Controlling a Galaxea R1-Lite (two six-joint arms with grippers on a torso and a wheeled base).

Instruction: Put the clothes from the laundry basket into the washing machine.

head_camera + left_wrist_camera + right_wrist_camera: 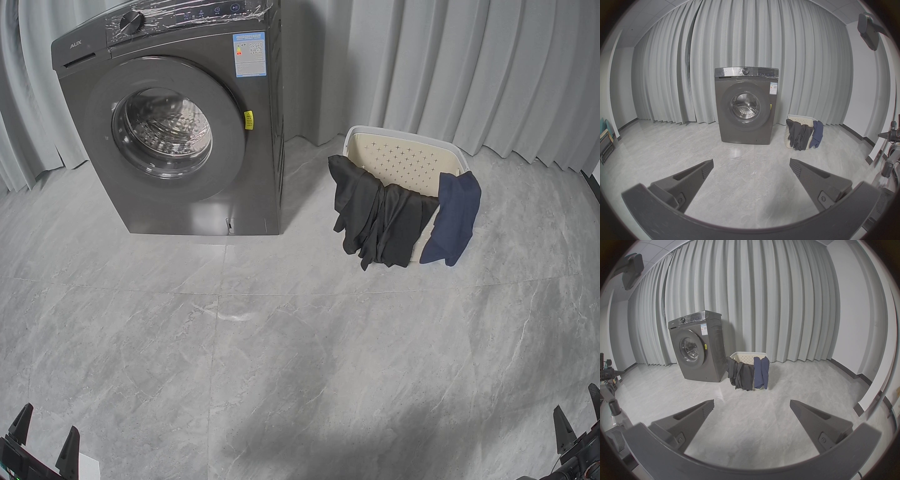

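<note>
- Nothing was loaded yet, as far as I could judge: both garments hung on the laundry basket [406, 136] and the washing machine [181, 125] drum looked bare.
- The whole job remained: drive up, lift each garment, carry it to the drum.
- The drum showed through the round front; I could not tell whether glass covered it.
- The machine stood at far left by the curtains [437, 62], its front facing me. The basket sat just to its right on the floor [281, 350].
- A black garment [375, 219] draped over the basket's near rim, its long axis running straight down toward the floor.
- A navy garment [453, 215] hung the same way at the near right corner.
- My left gripper [49, 419] and right gripper [575, 400] were both spread wide, holding nothing, well apart from the clothes.
</note>
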